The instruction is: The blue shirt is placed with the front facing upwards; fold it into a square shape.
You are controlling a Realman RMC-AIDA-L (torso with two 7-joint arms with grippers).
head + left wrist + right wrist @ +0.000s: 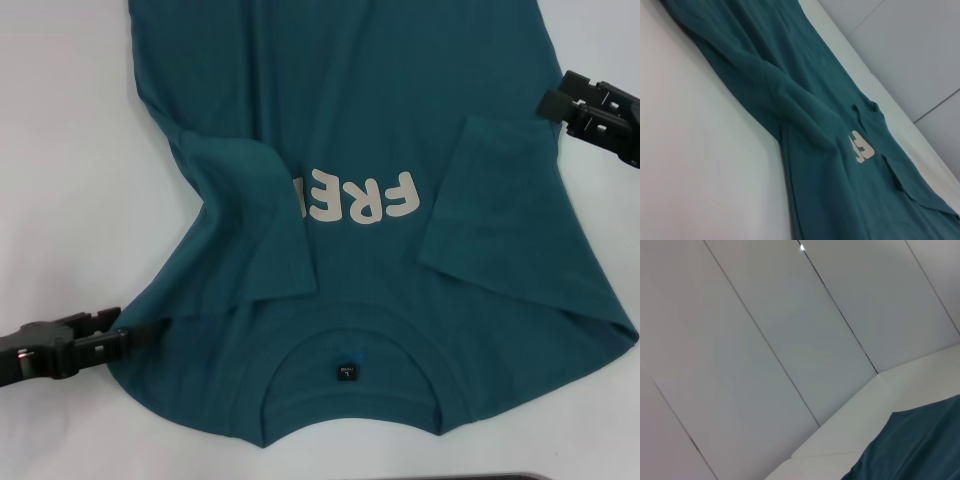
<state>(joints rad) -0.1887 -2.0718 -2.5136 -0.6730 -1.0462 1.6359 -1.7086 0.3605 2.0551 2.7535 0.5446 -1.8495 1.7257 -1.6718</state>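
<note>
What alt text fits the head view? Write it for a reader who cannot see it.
A blue shirt lies front up on a white table, both sleeves folded inward, the left one covering part of its white lettering. The left gripper is at the near shoulder edge; the right gripper is beside the far side.

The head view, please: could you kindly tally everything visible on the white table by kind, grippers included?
Dark teal-blue cotton T-shirt with white lettering: 1
Black robot grippers: 2, the left gripper at the shirt's near left edge, the right gripper at its far right edge
White table: 1
Total: 4
</note>
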